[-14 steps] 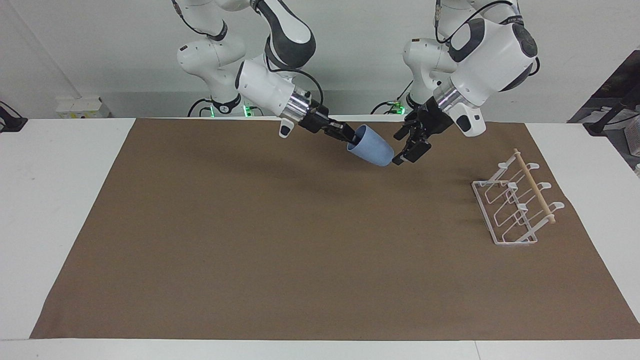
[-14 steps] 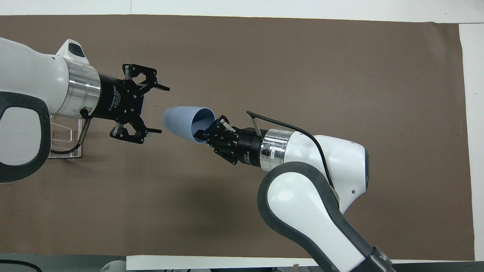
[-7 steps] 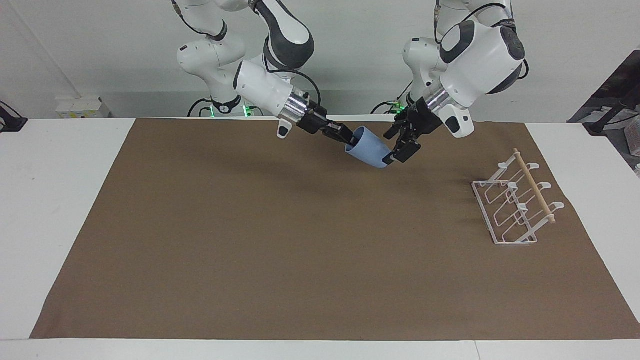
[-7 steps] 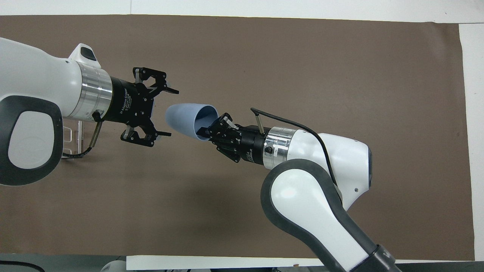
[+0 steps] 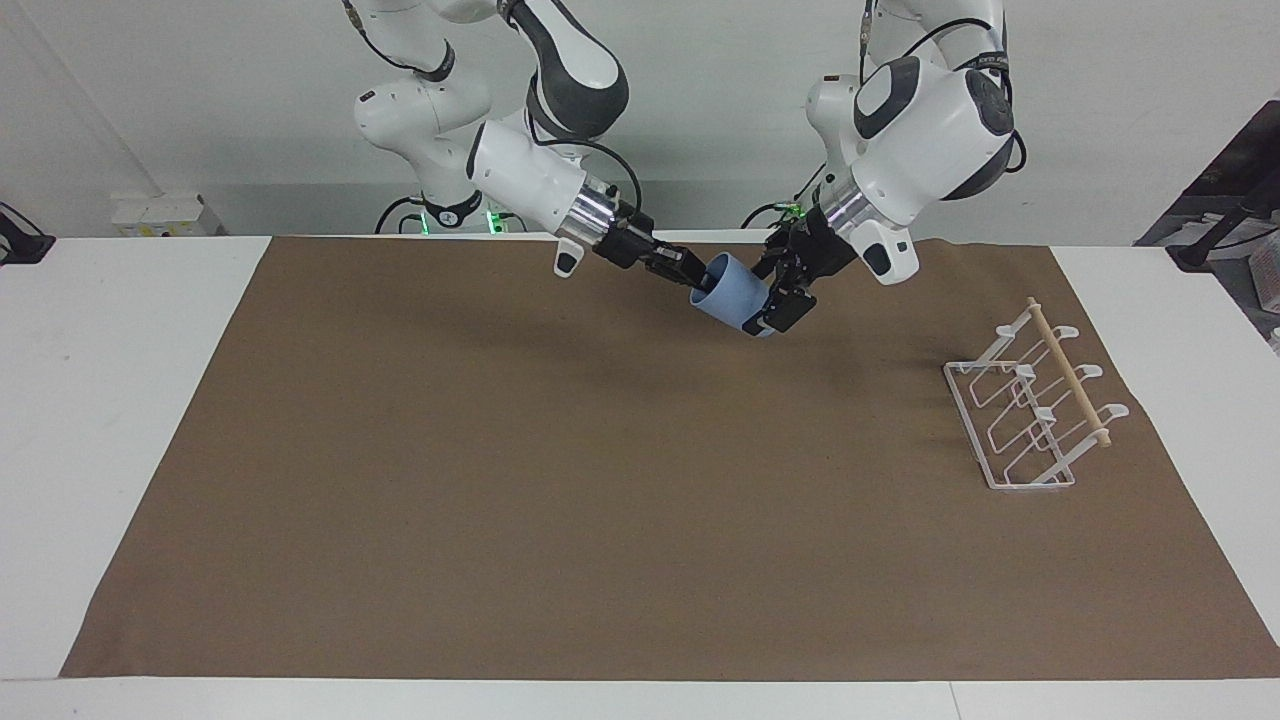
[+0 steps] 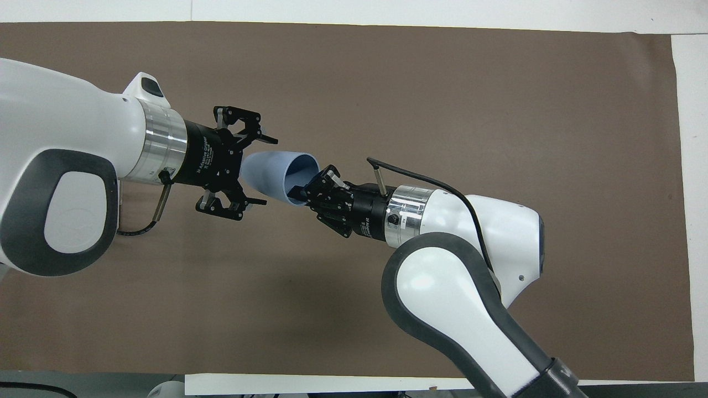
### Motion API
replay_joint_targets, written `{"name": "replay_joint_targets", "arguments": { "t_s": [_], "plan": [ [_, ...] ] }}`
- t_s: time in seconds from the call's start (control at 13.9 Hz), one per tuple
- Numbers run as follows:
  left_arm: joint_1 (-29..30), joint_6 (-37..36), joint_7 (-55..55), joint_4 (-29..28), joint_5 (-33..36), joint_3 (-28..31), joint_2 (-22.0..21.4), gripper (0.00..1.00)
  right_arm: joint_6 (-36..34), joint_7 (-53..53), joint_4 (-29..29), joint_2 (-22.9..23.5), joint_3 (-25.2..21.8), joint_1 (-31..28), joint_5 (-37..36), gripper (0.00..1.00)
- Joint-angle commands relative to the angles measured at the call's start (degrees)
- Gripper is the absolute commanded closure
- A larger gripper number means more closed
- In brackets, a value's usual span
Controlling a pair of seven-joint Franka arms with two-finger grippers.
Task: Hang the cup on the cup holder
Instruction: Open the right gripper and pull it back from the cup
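The right arm is reaching in from its base toward the middle of the tabletop [image 5: 110,420], and the right claw [image 5: 700,276] [image 6: 307,191] is pinching the rim of the cup [image 5: 733,296] [image 6: 270,173], with one finger sitting inside the mouth and the other pressing on the outside of the wall. The light-blue cup is hanging in the air over the brown mat [image 5: 520,500] that is covering the tabletop, above the part of the mat midway between the robots' edge and the far edge. It is lying tilted, almost on its side, with its open mouth facing the right claw and its narrower base pointing toward the left arm's end of the tabletop. The left claw [image 5: 776,300] [image 6: 266,170] is meeting it from that end: its fingers are standing spread wide, one on each side of the cup's base, and in the overhead view a gap is showing between each fingertip and the blue wall, so it is straddling the base without clamping it. The cup holder [image 5: 1030,412] is standing on the mat toward the left arm's end, well apart from the cup and both claws and about as far from the robots as they are, with its wooden rod [image 5: 1070,372] running along the top of the white wire loops.
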Motion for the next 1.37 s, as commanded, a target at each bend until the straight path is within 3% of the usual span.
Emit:
{"name": "replay_joint_targets", "arguments": {
  "t_s": [0.0, 0.07, 0.14, 0.29, 0.36, 0.5, 0.57, 0.65, 0.86, 1.01, 1.29],
  "plan": [
    [-1.75, 2.3, -2.17, -1.24, -0.92, 0.53, 0.0, 0.01, -0.17, 0.05, -0.04, -0.39, 0.3, -0.39, 1.11, 1.0],
    [-1.83, 1.78, -2.34, -1.24, -1.09, 0.53, 0.0, 0.07, -0.17, 0.05, -0.04, -0.39, 0.3, -0.39, 1.11, 0.99],
    [-2.01, 0.9, -2.34, -1.15, -1.44, 0.45, 0.0, 0.24, -0.17, 0.05, -0.04, -0.39, 0.3, -0.39, 1.11, 0.99],
    [-3.59, 0.45, -2.61, -0.71, -1.54, 0.62, 0.0, 0.45, -0.17, 0.05, -0.04, -0.39, 0.3, -0.39, 1.11, 0.99],
    [-3.59, 0.19, -2.0, -0.62, -1.45, 0.62, 0.0, 0.67, -0.08, 0.05, -0.04, -0.39, 0.3, -0.39, 1.11, 0.99],
    [-3.16, 0.19, -2.34, -0.1, -1.45, 0.62, -0.08, 0.67, -0.17, 0.05, -0.04, -0.39, 0.3, -0.47, 1.11, 0.96],
    [-3.07, 0.1, -2.6, 0.17, -1.53, 0.62, -0.17, 0.67, -0.26, 0.05, 0.14, -0.39, 0.3, -0.65, 1.11, 0.71],
    [-2.89, -0.33, -2.69, 0.26, -1.54, 0.79, -0.17, 0.67, 0.18, 0.05, 0.4, -0.39, 0.21, -0.74, 1.11, 0.05],
    [-2.89, -0.69, -2.69, 0.34, 0.56, 0.97, -0.26, 0.67, 0.71, 0.05, 1.72, -1.52, -0.05, -3.53, 0.15, 0.01],
    [-2.28, -0.69, -5.14, 0.34, 6.52, 1.15, -0.17, 0.67, -1.47, -0.12, 1.89, -2.67, -0.14, -7.48, -2.82, 0.01],
    [2.38, -4.54, -5.68, 0.43, 20.12, 1.15, -0.09, 0.67, -22.79, -1.17, 6.45, -2.59, -0.14, -21.0, -25.01, 0.01]
  ]
}}
